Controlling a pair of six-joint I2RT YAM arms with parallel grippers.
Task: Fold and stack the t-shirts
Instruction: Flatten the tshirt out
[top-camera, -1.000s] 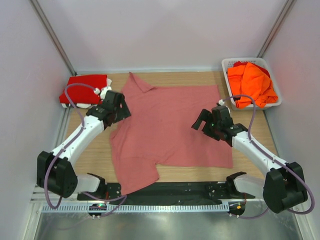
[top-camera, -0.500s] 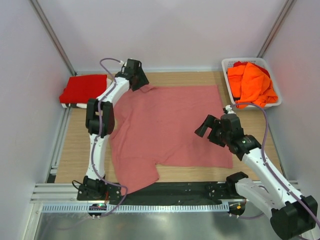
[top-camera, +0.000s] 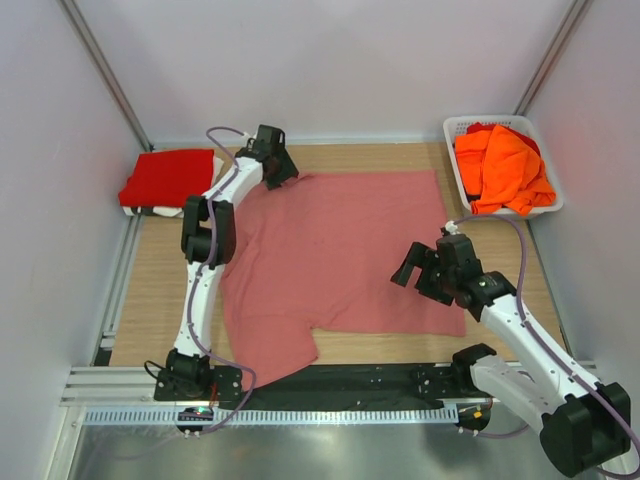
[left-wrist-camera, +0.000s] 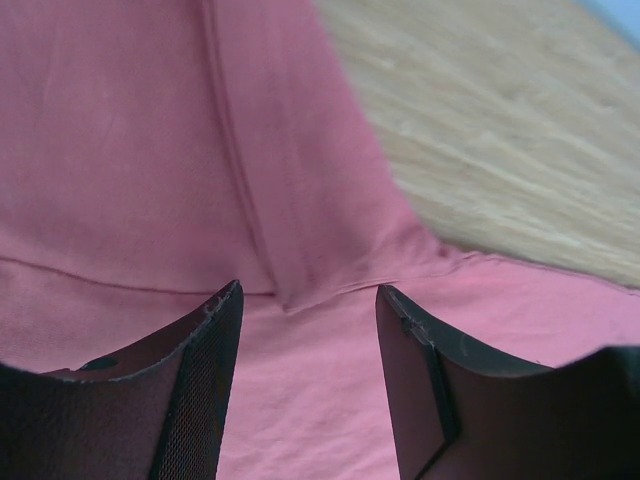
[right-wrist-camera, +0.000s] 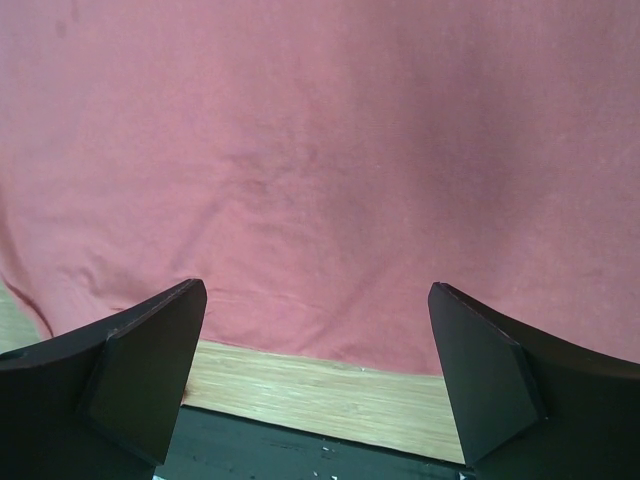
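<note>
Left arm, at 9 o'clock a second ago, now stretches to 11 o'clock. The left gripper (left-wrist-camera: 308, 292) is half-open astride the sleeve seam of the flat-spread pink t-shirt (top-camera: 340, 250), gripping nothing. The right gripper (right-wrist-camera: 315, 290), wide open and empty, hovers at 4 o'clock, slightly nearer 6.

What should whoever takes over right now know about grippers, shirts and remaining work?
Left gripper: open over the far-left sleeve seam of the dusty-pink cloth t-shirt.
Right gripper: open above its near hem.
That shirt lies spread out mid-table; bright red cloth t-shirt folded, far left; bright orange t-shirts heaped in white lattice plastic basket, far right.
Done: red folded. Left: fold pink and orange, stack all.
</note>
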